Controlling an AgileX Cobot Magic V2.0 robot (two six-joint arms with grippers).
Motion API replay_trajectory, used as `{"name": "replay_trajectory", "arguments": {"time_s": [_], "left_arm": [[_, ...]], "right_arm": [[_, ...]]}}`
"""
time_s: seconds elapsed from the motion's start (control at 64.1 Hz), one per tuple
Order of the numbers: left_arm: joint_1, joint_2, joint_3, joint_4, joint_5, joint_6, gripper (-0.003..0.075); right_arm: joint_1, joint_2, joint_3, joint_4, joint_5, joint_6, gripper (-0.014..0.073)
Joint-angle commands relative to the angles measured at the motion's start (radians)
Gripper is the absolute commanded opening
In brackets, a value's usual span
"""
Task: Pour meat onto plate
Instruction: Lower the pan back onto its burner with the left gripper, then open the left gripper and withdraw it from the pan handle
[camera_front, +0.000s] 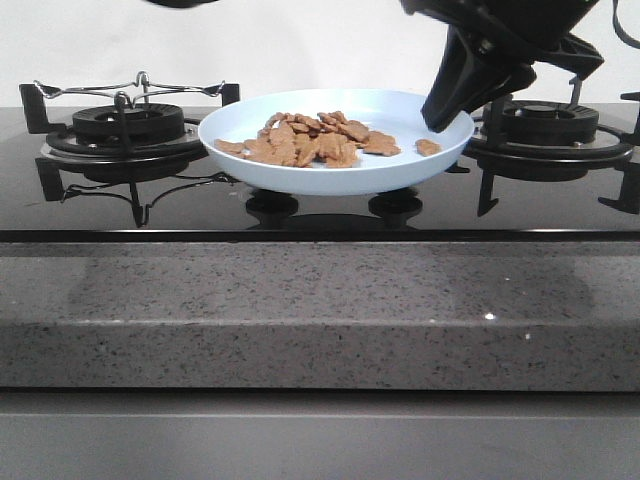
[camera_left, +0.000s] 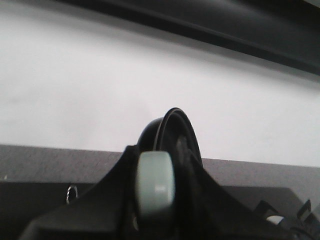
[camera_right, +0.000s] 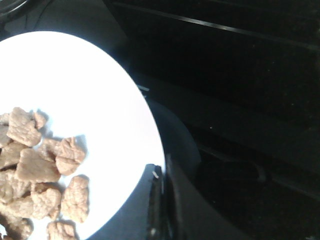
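Observation:
The pale-blue plate (camera_front: 330, 178) is at the middle of the stove between the two burners. The meat (camera_front: 312, 140) lies on it in a loose heap of tan pieces, with one piece apart near the right rim. My right gripper (camera_front: 437, 122) is shut on the plate's right rim. The right wrist view shows the plate (camera_right: 75, 75), the meat (camera_right: 35, 170) and the gripper (camera_right: 162, 172) pinching the rim. My left gripper (camera_left: 162, 167) is out of the front view. It is shut on the pale-green handle (camera_left: 155, 182) of the black frying pan (camera_left: 175, 127), which is seen edge-on.
A burner with a black grate (camera_front: 125, 125) stands left of the plate and another (camera_front: 550, 125) stands right, behind my right arm. Two knobs (camera_front: 272, 203) sit under the plate's front. The grey speckled counter edge (camera_front: 320, 310) runs across the front. A white wall is behind.

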Motion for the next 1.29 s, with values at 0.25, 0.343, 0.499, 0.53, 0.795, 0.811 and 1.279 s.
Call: {"name": "replay_trajectory", "arguments": {"time_s": [0.25, 0.343, 0.499, 0.53, 0.795, 0.811, 1.279], "left_arm": [[0.182, 0.186, -0.039, -0.195, 0.323, -0.288, -0.0020], [0.216, 0.243, -0.039, -0.246, 0.404, -0.300, -0.0020], [0.243, 0.317, -0.039, -0.246, 0.415, -0.346, -0.0020], [0.244, 0.328, -0.039, -0.246, 0.417, -0.346, -0.0020], [0.246, 0.371, -0.039, -0.246, 0.408, -0.346, -0.0008], [0.246, 0.371, -0.039, -0.246, 0.408, -0.346, 0.0001], [0.266, 0.371, -0.039, -0.155, 0.384, -0.333, 0.0587]], "right_arm": [[0.002, -0.040, -0.025, 0.025, -0.038, -0.010, -0.0119], [0.002, -0.040, -0.025, 0.025, -0.038, -0.010, -0.0119], [0.002, -0.040, -0.025, 0.025, -0.039, -0.010, -0.0119], [0.002, -0.040, -0.025, 0.025, -0.038, -0.010, -0.0119], [0.002, -0.040, -0.025, 0.025, -0.039, -0.010, -0.0119], [0.002, -0.040, -0.025, 0.025, -0.039, -0.010, -0.0119], [0.002, -0.040, -0.025, 0.025, -0.039, -0.010, -0.0119]]}}
